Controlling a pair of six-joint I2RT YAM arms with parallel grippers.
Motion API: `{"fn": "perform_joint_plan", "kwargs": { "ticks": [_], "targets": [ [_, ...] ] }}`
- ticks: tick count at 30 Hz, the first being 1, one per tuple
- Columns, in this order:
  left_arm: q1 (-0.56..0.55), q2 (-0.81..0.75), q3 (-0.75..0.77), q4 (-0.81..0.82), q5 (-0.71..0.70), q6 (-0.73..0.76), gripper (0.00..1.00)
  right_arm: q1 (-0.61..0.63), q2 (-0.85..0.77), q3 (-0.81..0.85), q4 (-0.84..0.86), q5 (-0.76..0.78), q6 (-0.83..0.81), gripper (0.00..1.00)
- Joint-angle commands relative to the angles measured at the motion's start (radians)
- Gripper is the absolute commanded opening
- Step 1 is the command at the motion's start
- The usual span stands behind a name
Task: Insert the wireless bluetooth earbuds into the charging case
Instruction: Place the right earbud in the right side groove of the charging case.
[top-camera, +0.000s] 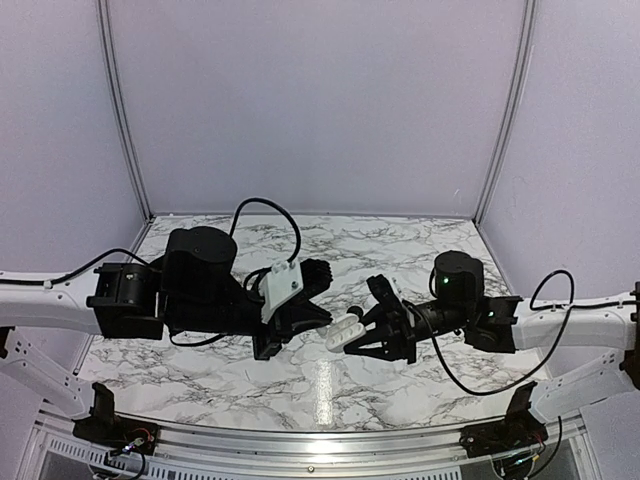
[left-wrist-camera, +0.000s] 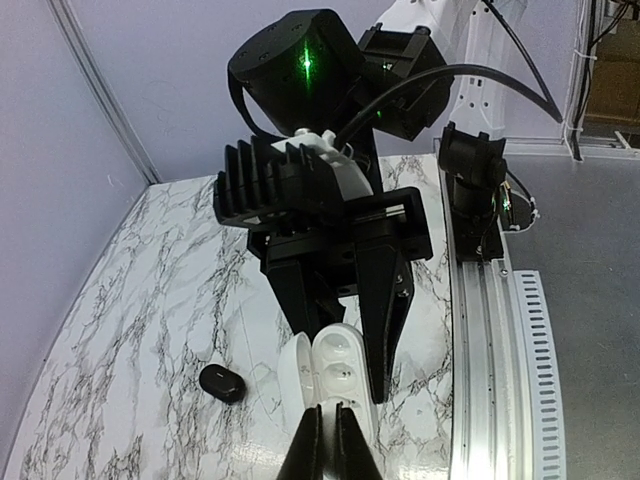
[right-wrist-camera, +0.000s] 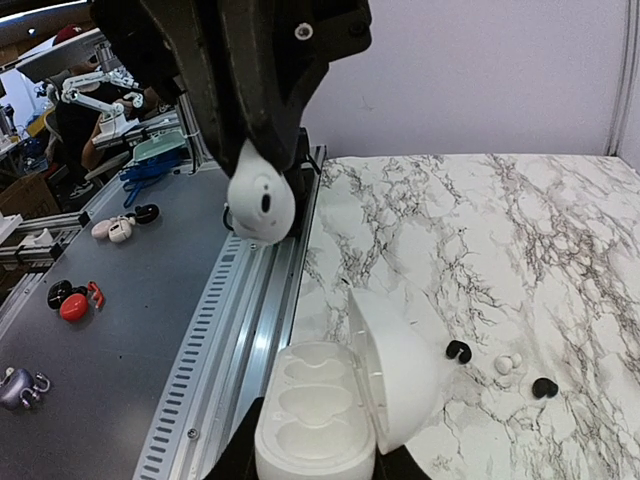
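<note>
The charging case (right-wrist-camera: 330, 410) is a white clamshell, open, with its lid (right-wrist-camera: 400, 370) tipped to the right and moulded wells showing bare. My right gripper (right-wrist-camera: 320, 472) is shut on its base, holding it above the marble. The top view shows the case (top-camera: 345, 333) between the two grippers. My left gripper (top-camera: 325, 322) is shut on a white earbud (right-wrist-camera: 260, 200), which hangs a little above and beyond the open case. In the left wrist view my near-closed fingertips (left-wrist-camera: 316, 440) sit right over the near end of the case (left-wrist-camera: 340, 365); the earbud is hidden there.
A small black oval (left-wrist-camera: 222, 382) lies on the marble table (left-wrist-camera: 150, 330) left of the case. Two tiny black pieces (right-wrist-camera: 458, 351) (right-wrist-camera: 544, 387) and a small white bit (right-wrist-camera: 508, 364) lie on the marble to the right. An aluminium rail (right-wrist-camera: 250, 300) borders the table.
</note>
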Motion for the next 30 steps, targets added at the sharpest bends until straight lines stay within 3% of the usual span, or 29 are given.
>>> {"fn": "perform_joint_plan", "kwargs": {
  "ticks": [1, 30],
  "targets": [
    [-0.014, 0.031, 0.050, -0.002, -0.044, 0.032, 0.00, 0.023, 0.021, 0.055, -0.005, 0.010, -0.005, 0.00],
    [-0.059, 0.137, 0.091, -0.051, -0.125, 0.108, 0.00, 0.069, 0.077, 0.101, 0.023, -0.014, 0.015, 0.00]
  ]
}}
